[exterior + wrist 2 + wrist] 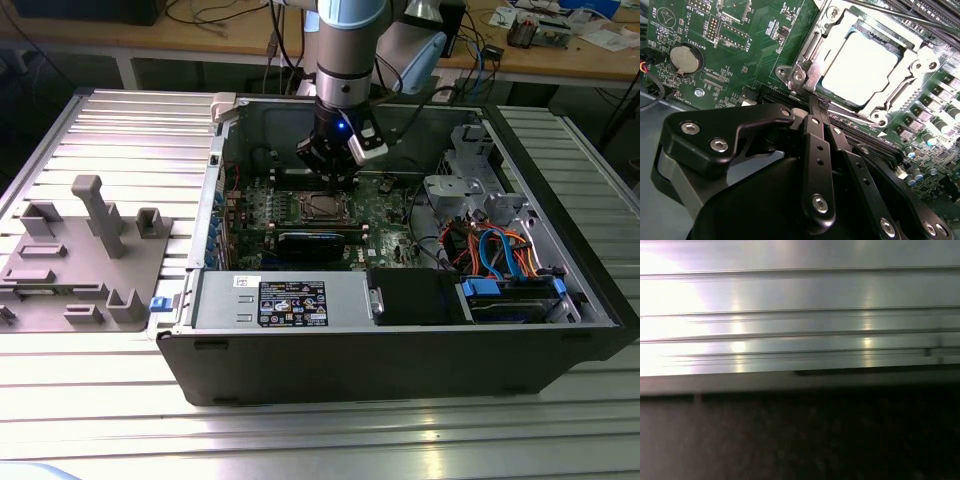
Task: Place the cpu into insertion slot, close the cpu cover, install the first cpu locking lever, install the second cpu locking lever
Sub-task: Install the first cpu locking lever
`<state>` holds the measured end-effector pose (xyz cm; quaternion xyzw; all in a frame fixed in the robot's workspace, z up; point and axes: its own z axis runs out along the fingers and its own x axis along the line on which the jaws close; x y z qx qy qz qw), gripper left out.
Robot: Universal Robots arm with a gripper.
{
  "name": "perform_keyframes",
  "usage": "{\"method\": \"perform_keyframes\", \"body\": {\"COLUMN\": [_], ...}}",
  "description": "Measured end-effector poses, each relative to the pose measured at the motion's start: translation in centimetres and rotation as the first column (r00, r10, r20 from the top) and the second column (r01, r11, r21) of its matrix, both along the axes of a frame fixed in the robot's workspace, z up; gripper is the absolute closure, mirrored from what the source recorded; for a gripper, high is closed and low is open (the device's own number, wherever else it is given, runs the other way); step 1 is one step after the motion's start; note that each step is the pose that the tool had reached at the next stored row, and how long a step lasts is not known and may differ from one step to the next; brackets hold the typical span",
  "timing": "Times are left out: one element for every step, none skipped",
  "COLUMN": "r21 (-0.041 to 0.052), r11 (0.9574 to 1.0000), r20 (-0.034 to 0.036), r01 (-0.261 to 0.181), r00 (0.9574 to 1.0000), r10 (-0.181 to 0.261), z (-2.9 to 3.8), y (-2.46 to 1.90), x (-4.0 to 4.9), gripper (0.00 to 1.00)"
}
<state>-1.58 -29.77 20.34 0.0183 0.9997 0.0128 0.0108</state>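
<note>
Fingers (pixel 816 107) pressed together, tips set at the socket corner, seemingly against a thin lever rod; contact cannot be confirmed. Cpu (pixel 862 67) seated in the slot (pixel 807 60), cover (pixel 900 92) lying down around it. Motherboard (pixel 740 55) beneath; case (pixel 400 340) on the slatted worktop (pixel 120 130), grey fixture (pixel 85 255) right beside it. Risks judged: tips could slip off the rod onto the board and scrape components; off-line pressure could bend the lever or leave the cover unlatched.
</note>
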Motion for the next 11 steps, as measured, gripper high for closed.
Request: {"method": "perform_keyframes", "body": {"r21": [0.0000,0.0001,0.0001,0.0000,0.0001,0.0001,0.0001,0.0003,0.0003,0.0001,0.0000], "r11": [1.0000,1.0000,1.0000,1.0000,1.0000,1.0000,1.0000,1.0000,1.0000,1.0000,1.0000], "r20": [0.0000,0.0001,0.0001,0.0002,0.0002,0.0001,0.0001,0.0002,0.0002,0.0001,0.0000], "r01": [0.000,0.000,0.000,0.000,0.000,0.000,0.000,0.000,0.000,0.000,0.000], "r00": [1.0000,1.0000,1.0000,1.0000,1.0000,1.0000,1.0000,1.0000,1.0000,1.0000,1.0000], "r10": [0.000,0.000,0.000,0.000,0.000,0.000,0.000,0.000,0.000,0.000,0.000], "z": [0.00,0.00,0.02,0.06,0.14,0.17,0.23,0.23,0.23,0.24,0.22], "y": [0.00,0.00,0.00,0.00,0.00,0.00,0.00,0.00,0.00,0.00,-0.01], "x": [0.00,0.00,0.00,0.00,0.00,0.00,0.00,0.00,0.00,0.00,0.00], "gripper": [0.89,0.89,0.89,0.89,0.89,0.89,0.89,0.89,0.89,0.89,0.89]}}
